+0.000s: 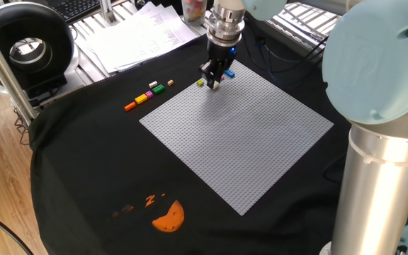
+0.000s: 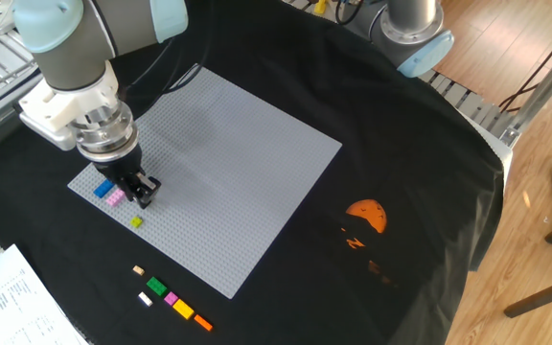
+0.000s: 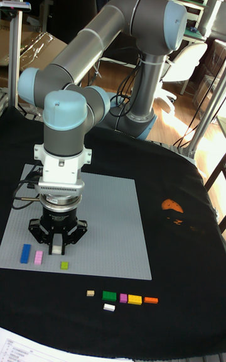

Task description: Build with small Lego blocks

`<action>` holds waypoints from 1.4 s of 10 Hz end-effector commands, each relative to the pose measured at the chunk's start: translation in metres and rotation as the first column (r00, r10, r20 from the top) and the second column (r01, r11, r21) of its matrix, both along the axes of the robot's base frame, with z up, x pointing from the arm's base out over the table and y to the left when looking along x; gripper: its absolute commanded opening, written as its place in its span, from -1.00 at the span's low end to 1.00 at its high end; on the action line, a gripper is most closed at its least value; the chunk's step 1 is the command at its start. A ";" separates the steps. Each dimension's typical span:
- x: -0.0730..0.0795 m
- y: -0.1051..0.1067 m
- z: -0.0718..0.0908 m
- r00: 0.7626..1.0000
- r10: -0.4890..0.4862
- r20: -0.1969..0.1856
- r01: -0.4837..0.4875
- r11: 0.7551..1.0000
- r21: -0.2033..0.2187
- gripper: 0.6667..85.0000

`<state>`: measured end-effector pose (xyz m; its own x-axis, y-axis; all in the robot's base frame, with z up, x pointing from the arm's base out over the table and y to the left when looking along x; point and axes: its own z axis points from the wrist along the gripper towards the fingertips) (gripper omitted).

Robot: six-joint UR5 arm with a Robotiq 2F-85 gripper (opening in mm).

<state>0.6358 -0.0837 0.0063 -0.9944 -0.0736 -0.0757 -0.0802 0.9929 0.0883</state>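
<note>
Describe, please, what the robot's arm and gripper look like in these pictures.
The arm has thick grey tube links with pale blue caps on its round joints. Its wrist ends in a white flange above a ribbed silver ring. A thin dark cable leaves the wrist. Below sits a black gripper with two short fingers; in the tall fixed view something small and white shows between them.

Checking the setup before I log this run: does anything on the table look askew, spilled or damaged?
Nothing stands out. The baseplate lies flat, with blue, pink and green-yellow bricks near the gripper. The spare bricks sit in a loose row on the black cloth.
</note>
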 end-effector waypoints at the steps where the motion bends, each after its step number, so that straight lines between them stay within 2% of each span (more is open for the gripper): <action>1: 0.001 -0.001 0.000 1.000 -0.004 0.005 0.004 1.000 -0.003 -0.46; 6: -0.002 -0.004 -0.002 1.000 0.011 0.003 -0.011 1.000 -0.027 -0.53; 14: 0.001 0.000 0.000 1.000 0.018 0.017 -0.018 1.000 -0.015 -0.53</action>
